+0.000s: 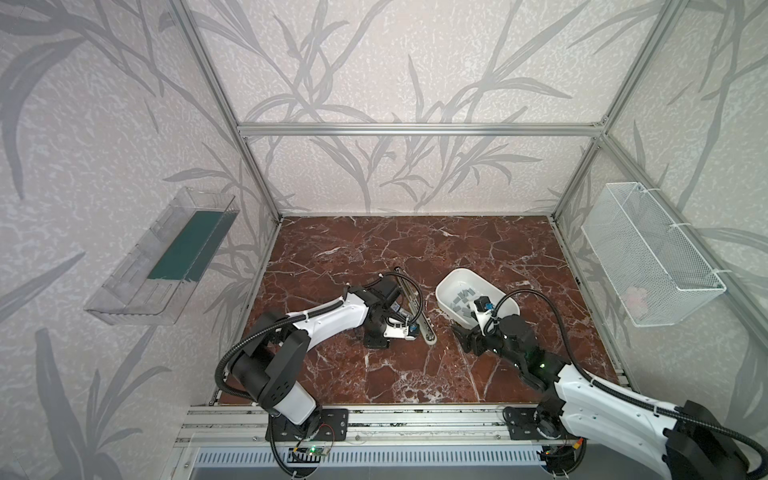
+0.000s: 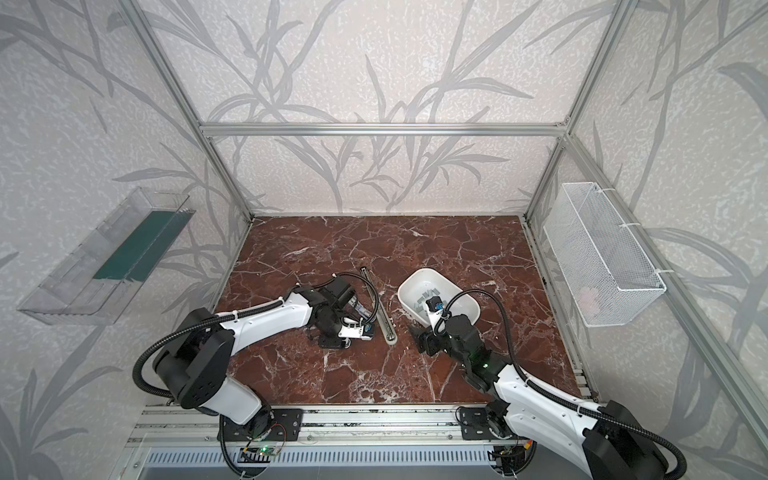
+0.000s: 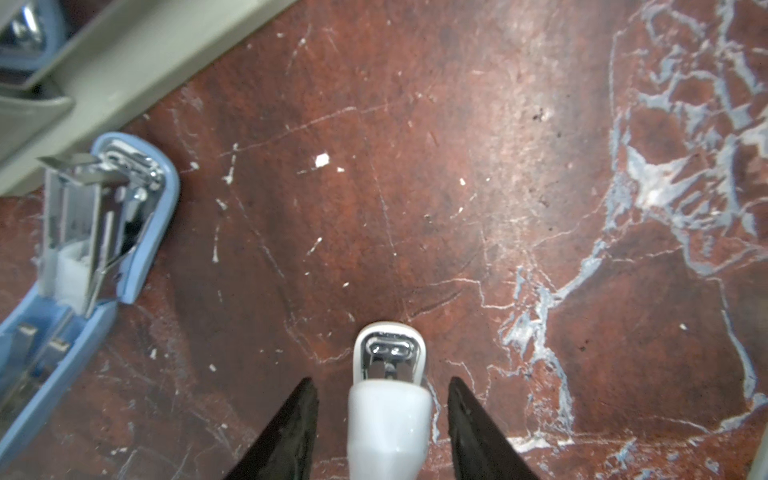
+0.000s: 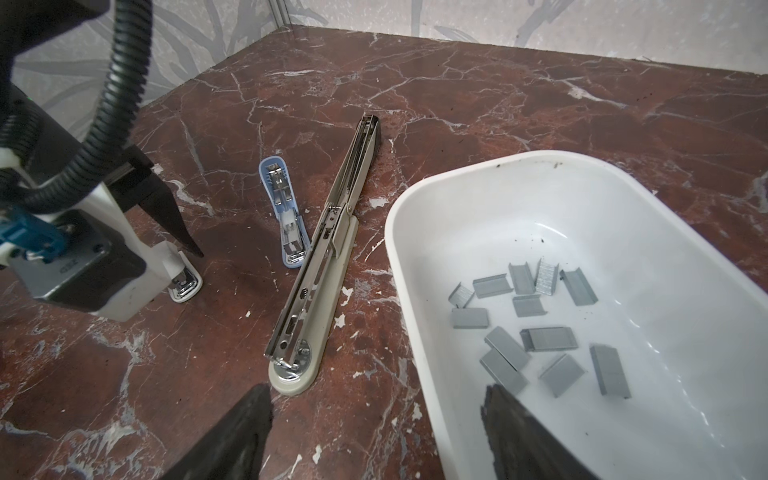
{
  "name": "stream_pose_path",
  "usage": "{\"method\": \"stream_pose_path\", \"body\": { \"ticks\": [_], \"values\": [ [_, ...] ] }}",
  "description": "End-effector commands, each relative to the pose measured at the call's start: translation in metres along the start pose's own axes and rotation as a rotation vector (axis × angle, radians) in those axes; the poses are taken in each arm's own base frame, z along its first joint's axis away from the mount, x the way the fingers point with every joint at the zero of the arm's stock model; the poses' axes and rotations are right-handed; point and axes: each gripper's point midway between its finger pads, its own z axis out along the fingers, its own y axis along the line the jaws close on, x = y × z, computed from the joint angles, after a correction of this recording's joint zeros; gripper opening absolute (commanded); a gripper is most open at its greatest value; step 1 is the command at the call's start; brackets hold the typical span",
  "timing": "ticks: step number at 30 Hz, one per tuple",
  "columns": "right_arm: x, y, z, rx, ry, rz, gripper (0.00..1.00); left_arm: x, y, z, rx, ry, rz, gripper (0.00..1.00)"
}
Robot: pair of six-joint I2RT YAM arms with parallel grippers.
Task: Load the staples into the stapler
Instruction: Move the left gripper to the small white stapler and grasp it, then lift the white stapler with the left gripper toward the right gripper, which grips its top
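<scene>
Left tool (image 3: 380, 380) straddles the white stapler (image 3: 388, 419), jaws apart, gripping nothing; close squarely. Right tool (image 4: 376, 388), wide open and empty, hovers by the staples (image 4: 548, 338).

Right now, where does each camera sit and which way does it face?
Both top views: high above the front edge, looking down on the marble table; left arm and right arm show.
Left wrist: on the left arm, looking down at the table; the open left gripper straddles the white stapler.
Right wrist: on the right arm, looking across the table into the white tub of staples; the open right gripper and left arm show.
Shared: both wrist views show the blue stapler and long beige stapler.
</scene>
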Motion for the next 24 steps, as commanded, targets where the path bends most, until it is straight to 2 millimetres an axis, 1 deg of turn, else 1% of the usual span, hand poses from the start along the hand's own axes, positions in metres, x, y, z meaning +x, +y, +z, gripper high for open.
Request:
{"method": "stream_pose_path", "body": {
  "ticks": [1, 3, 6, 8, 9, 10, 11, 14, 18, 21, 23, 24],
  "values": [
    [-0.008, 0.001, -0.002, -0.012, -0.034, 0.010, 0.81, -0.009, -0.008, -0.007, 0.081, -0.034, 0.031, 0.46],
    [-0.008, 0.001, -0.001, -0.011, -0.034, 0.010, 0.81, -0.010, -0.009, -0.008, 0.102, -0.031, 0.032, 0.38],
    [-0.008, 0.001, -0.001, -0.010, -0.035, 0.011, 0.81, -0.012, -0.007, -0.012, 0.127, -0.034, 0.030, 0.23],
    [-0.010, 0.001, -0.002, -0.010, -0.040, 0.013, 0.81, -0.015, -0.007, -0.017, 0.140, -0.048, 0.024, 0.18],
    [-0.010, 0.002, -0.002, -0.013, -0.040, 0.013, 0.81, -0.015, -0.006, -0.020, 0.138, -0.055, 0.021, 0.17],
    [-0.012, 0.002, -0.004, -0.016, -0.044, 0.012, 0.81, -0.016, -0.006, -0.021, 0.137, -0.058, 0.023, 0.17],
    [-0.013, 0.003, -0.005, -0.022, -0.051, 0.013, 0.80, -0.016, -0.006, -0.021, 0.132, -0.061, 0.027, 0.19],
    [-0.017, 0.006, -0.010, -0.038, -0.067, 0.015, 0.81, -0.013, -0.009, -0.018, 0.122, -0.067, 0.036, 0.35],
    [-0.018, 0.006, -0.015, -0.040, -0.083, 0.016, 0.81, -0.009, -0.009, -0.012, 0.124, -0.048, 0.036, 0.46],
    [-0.019, 0.006, -0.017, -0.038, -0.090, 0.016, 0.81, -0.006, -0.009, -0.008, 0.131, -0.027, 0.029, 0.48],
    [-0.019, 0.006, -0.017, -0.039, -0.090, 0.016, 0.81, -0.005, -0.009, -0.006, 0.137, -0.023, 0.027, 0.48],
    [-0.018, 0.006, -0.016, -0.039, -0.088, 0.016, 0.81, -0.005, -0.009, -0.006, 0.142, -0.020, 0.024, 0.47]
  ]
}}
